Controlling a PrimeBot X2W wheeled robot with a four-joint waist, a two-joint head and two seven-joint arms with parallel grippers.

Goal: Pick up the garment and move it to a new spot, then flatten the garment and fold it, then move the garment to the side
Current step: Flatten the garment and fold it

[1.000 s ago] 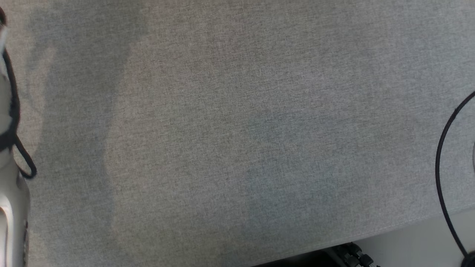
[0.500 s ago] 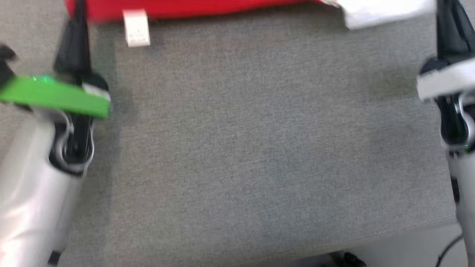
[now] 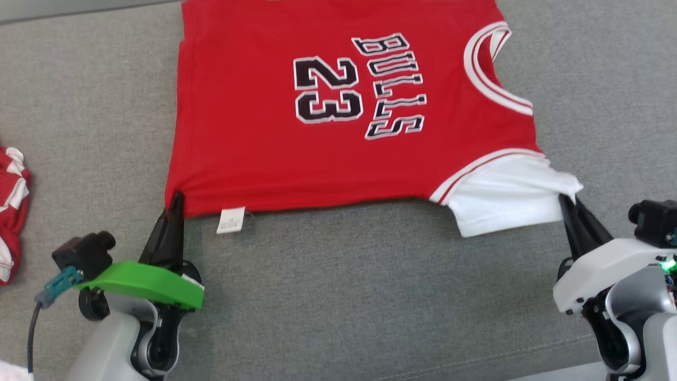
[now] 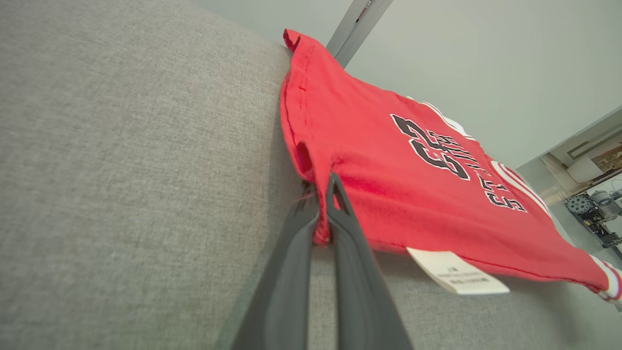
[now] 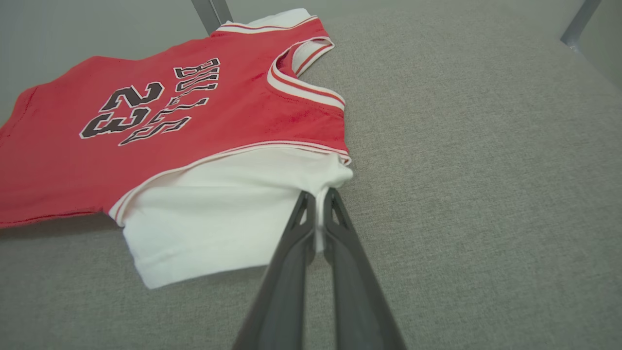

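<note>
**Arms come down and the jersey (image 3: 338, 106) comes into sight**

Since a second ago the robot's arms have come down. There was bare grey cushion then, and a strip of red at the far edge half a second back; now the whole jersey shows. I take that for the cloth shifting, more than the camera.

The jersey lies face up and nearly flat on the grey cushion (image 3: 338, 296), hem to the left, neck to the right, its far edge close to the back of the seat. The left gripper (image 3: 176, 198) is clenched on the near-left hem corner, just left of the white label (image 3: 231, 220); the right gripper (image 3: 566, 203) is clenched on the tip of the white sleeve (image 3: 508, 196) at the near right; both sit low over the cushion. A second red-and-white bundle (image 3: 13, 211) lies well apart at the left.

The step in hand looks to me like flattening. To do it well, I judge the arms should draw apart evenly, left and right, with a slight pull toward the near edge; the cloth should stay low so the sagging near edge goes straight. The sleeve is held only by its tip, so the pull wants to be gentle, and neither grip should release until that edge lies true.
</note>
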